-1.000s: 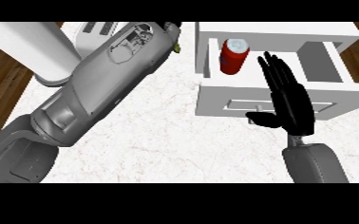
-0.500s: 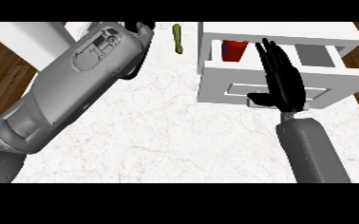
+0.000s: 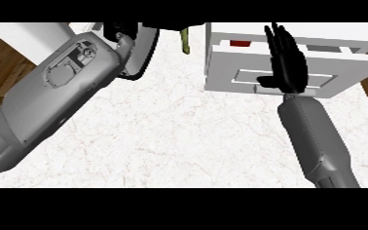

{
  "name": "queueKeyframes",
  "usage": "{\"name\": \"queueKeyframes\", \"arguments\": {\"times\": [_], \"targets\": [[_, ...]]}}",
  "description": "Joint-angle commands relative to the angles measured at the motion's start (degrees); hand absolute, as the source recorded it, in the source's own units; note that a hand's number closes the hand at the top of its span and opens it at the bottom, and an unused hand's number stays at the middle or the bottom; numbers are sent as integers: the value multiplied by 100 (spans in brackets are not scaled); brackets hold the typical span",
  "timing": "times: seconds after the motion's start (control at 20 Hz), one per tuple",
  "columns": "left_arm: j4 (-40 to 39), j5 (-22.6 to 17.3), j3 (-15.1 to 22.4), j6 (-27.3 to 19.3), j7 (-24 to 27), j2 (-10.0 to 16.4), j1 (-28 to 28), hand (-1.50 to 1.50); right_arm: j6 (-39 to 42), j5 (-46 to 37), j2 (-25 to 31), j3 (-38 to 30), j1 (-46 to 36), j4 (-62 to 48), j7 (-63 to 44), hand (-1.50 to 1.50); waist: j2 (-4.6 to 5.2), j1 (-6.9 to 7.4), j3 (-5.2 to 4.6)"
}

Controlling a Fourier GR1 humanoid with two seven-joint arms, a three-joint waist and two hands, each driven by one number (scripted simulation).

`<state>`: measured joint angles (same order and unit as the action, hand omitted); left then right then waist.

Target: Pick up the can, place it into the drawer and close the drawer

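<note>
red can (image 3: pixel 239 43) sits inside the white drawer (image 3: pixel 237 75), just left of the right hand's (image 3: pixel 287 68) fingertips; only a sliver shows, so its long axis and heading cannot be told. the hand's fingers are straight and together, flat on the drawer front. a sound close pushes squarely, palm centred, until the front sits flush.
</note>
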<state>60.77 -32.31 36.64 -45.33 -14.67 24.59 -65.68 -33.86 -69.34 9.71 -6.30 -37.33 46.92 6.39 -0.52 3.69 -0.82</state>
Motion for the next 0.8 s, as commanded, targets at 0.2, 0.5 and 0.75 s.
{"name": "queueKeyframes", "arguments": {"times": [0.2, 0.5, 0.75], "targets": [[901, 108, -90, 43, 52, 478, 944, -150, -658, -14, -40, -411, -1071, -1696, -4, -150, 133, 108, 90], [1320, 343, 19, -157, -192, 413, 936, -150, -1043, -110, 48, -592, -1820, -2555, -28, -150, 181, 191, 100], [1492, 395, -10, 34, -172, 571, 1284, -150, -720, -170, 149, -654, -2506, -2962, -258, -150, 195, 155, 94]]}}
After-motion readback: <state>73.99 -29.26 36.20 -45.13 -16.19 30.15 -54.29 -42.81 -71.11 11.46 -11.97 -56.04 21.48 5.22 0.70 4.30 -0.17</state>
